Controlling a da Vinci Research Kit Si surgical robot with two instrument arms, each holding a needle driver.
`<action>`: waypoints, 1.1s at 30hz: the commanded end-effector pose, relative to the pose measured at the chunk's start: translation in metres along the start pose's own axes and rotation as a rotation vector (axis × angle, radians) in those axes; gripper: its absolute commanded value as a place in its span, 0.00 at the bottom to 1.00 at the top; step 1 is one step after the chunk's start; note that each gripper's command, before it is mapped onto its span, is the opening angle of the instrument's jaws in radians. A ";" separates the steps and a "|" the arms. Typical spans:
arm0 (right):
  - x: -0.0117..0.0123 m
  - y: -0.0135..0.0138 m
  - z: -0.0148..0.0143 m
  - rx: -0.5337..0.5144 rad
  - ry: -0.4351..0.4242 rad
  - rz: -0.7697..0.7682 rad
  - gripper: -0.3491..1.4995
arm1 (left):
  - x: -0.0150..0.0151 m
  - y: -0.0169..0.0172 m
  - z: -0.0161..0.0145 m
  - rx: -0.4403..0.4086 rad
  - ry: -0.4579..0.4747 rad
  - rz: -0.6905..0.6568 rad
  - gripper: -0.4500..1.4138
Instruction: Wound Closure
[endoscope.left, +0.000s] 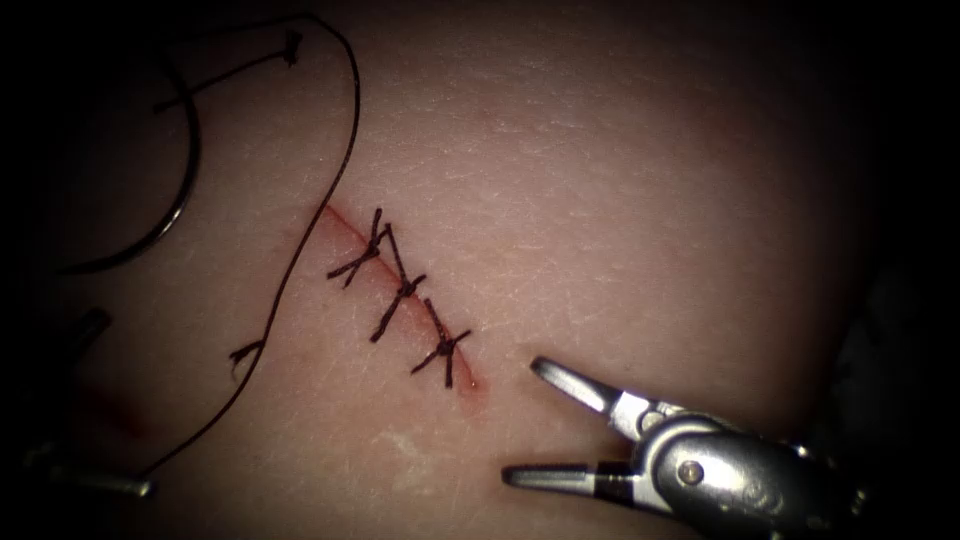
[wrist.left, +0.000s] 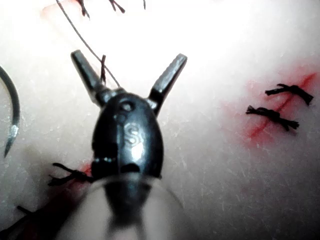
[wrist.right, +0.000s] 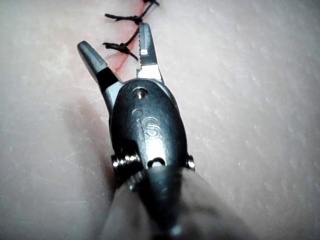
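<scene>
Pale tissue carries the cut at the middle of the endoscope frame, running from upper left to lower right and crossed by three dark knotted stitches with a trace of red fluid at its lower end. At the lower right, the right tool hangs with its jaws wide open and holds nothing, its tips just beside the lower end of the cut. In the left wrist view the left tool also stands with jaws spread open and empty, a strand of thread passing between them without being gripped. At the upper left of the endoscope frame the curved needle lies free on the tissue, well to the left of the cut, not in the tissue. Thread loops from there down the left side of the cut toward the lower left.
</scene>
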 end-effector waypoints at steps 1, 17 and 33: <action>0.0002 0.0001 0.0011 0.016 -0.005 -0.001 0.94 | -0.0010 0.0007 0.0004 -0.024 -0.008 -0.004 0.87; 0.0032 0.0039 0.0001 0.099 -0.134 0.011 0.94 | 0.0010 -0.0009 0.0051 -0.289 -0.004 0.088 0.78; 0.0027 0.0064 -0.0067 0.117 -0.199 -0.003 0.93 | 0.0040 -0.0029 0.0072 -0.269 0.055 0.173 0.75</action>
